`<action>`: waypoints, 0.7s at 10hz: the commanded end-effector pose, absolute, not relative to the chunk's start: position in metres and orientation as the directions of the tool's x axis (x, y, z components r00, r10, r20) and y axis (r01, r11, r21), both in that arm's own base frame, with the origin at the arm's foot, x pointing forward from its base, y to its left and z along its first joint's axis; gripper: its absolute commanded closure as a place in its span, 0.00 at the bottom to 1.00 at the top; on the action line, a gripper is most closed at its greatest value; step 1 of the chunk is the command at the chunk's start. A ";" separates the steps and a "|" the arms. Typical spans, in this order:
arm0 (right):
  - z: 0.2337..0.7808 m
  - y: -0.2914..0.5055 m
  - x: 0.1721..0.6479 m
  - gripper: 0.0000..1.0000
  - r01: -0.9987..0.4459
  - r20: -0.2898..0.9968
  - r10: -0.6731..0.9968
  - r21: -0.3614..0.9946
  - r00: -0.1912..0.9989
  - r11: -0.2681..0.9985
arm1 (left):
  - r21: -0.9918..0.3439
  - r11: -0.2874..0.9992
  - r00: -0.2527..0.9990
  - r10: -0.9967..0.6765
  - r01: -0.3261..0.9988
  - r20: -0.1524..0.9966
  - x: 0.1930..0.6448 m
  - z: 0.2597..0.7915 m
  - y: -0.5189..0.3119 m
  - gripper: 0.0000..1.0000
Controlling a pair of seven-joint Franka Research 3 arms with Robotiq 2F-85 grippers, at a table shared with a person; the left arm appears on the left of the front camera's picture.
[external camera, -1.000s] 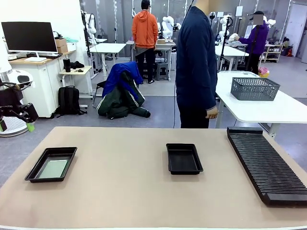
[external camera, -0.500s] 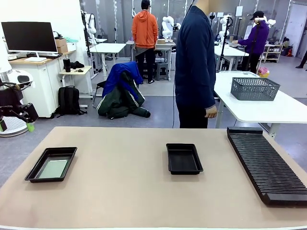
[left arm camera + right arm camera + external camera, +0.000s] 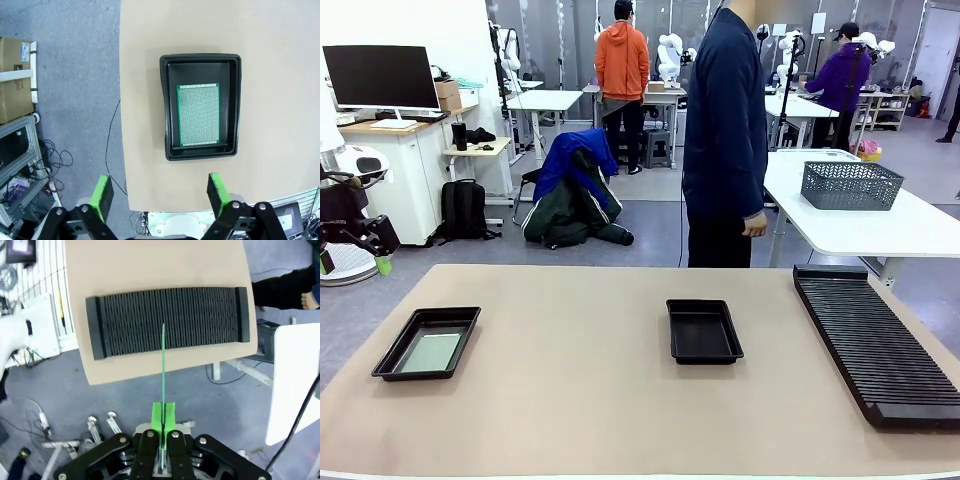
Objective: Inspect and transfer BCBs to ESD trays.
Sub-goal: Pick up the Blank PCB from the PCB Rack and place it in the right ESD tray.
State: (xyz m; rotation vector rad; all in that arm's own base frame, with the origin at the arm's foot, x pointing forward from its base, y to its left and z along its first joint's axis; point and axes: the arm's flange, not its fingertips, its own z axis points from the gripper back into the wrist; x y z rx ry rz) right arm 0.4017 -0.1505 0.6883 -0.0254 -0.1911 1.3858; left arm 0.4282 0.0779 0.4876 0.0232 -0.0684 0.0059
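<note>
Green BCB (image 3: 163, 370) is gripped edge-on in the shut right jaws over the rack (image 3: 210, 315), a second BCB (image 3: 198, 115) is seen in the ESD tray (image 3: 200, 57) under the open left jaws, and nothing is found moved, so transfer is judged pending.

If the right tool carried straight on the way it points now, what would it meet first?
Likely the long black slotted rack: the right tool, shut on a BCB seen edge-on, points down at its ribs. The board's leading edge would touch first; how far above it hangs is unclear.
</note>
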 end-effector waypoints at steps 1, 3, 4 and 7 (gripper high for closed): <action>0.682 -0.137 0.424 0.97 -0.936 0.229 0.913 -0.012 0.339 0.351 | 0.025 0.999 0.997 0.021 -0.023 0.072 0.426 0.487 0.077 0.00; 0.670 -0.118 0.423 0.97 -0.853 0.307 0.801 0.093 0.515 0.513 | 0.025 0.999 0.997 0.021 -0.023 0.072 0.426 0.487 0.077 0.00; 0.664 -0.102 0.420 0.97 -0.807 0.322 0.743 0.147 0.586 0.572 | 0.025 0.999 0.997 0.021 -0.023 0.072 0.426 0.487 0.077 0.00; 0.646 -0.050 0.407 0.97 -0.597 0.339 0.498 0.333 0.798 0.730 | 0.025 0.999 0.997 0.021 -0.023 0.072 0.426 0.487 0.077 0.00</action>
